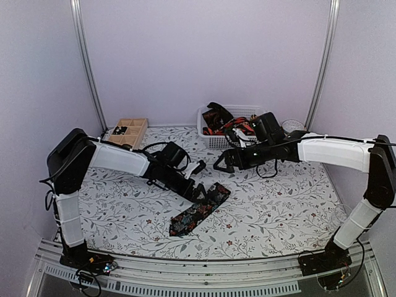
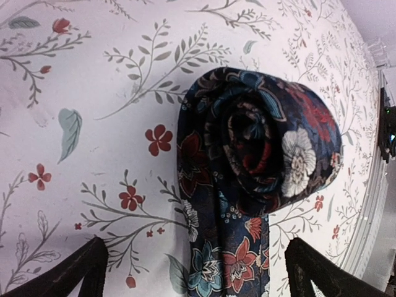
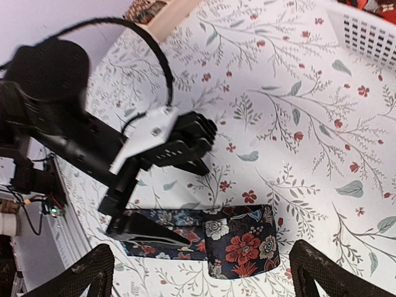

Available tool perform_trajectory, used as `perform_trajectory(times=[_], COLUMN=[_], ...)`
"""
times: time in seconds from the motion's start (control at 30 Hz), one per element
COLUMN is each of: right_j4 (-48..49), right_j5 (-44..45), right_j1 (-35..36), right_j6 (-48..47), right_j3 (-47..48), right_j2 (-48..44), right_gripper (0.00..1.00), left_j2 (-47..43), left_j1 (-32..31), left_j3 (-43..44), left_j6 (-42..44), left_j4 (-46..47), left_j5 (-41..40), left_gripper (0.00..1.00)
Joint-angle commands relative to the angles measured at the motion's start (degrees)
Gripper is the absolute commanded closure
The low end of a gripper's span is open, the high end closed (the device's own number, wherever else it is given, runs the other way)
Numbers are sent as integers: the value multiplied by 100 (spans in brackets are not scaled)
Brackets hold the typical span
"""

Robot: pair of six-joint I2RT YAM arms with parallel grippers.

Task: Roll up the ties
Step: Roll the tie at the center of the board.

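Note:
A dark floral tie (image 1: 199,210) lies flat on the flowered tablecloth, its far end coiled into a small roll (image 1: 218,192). My left gripper (image 1: 199,180) stands open beside that roll, touching nothing. In the left wrist view the roll (image 2: 266,142) lies ahead of the open left gripper (image 2: 195,266), with the flat tie running between the fingers (image 2: 74,272). My right gripper (image 1: 224,164) hovers open above and behind the roll (image 3: 247,241), its fingertips (image 3: 328,272) wide apart. More ties (image 1: 219,117) are heaped in the basket.
A white mesh basket (image 1: 213,141) stands at the back centre. A wooden compartment tray (image 1: 137,127) sits at the back left. One of the left arm's fingers (image 3: 148,228) lies over the flat tie in the right wrist view.

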Motion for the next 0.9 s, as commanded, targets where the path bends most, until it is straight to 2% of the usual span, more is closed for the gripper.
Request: perform_trajectory(times=[0.0,0.17,0.27,0.4,0.5,0.57,0.7,0.8,0.87], right_j4=[345,923,1161,1372,1352,1154,229,-434,-730], right_j5=[-807,-1743,-1810,-1479,-918,-211,1269,1942,1874], right_j1=[-366,-1060,-1207,-1347,-1525,-1567,-1589,-1608,-1655], right_j6=[98,847,922,908,1133,1304,1488,1298,1393], right_j3=[-156,-631,-884,-1178,-1274,-1258,-845,-385,-177], right_j2=[-905,-801,-794,-852,-848,-906,-901,-529,-288], right_gripper=[0,0,0,0,0,0,0,0,0], left_j2=[231,445,545,714,806,874,966,1042,1135], left_j1=[26,5,-12,-28,-25,-27,-28,-14,-5], left_j3=[472,984,1189,1521,1694,1797,1958,2078,2205], left_j6=[173,263,311,394,420,440,452,462,481], left_j4=[-547,-782,-863,-1029,-1089,-1144,-1195,-1210,-1276], left_j5=[-119,-74,-13,21,47,50,52,52,68], left_gripper=[0,0,0,0,0,0,0,0,0])
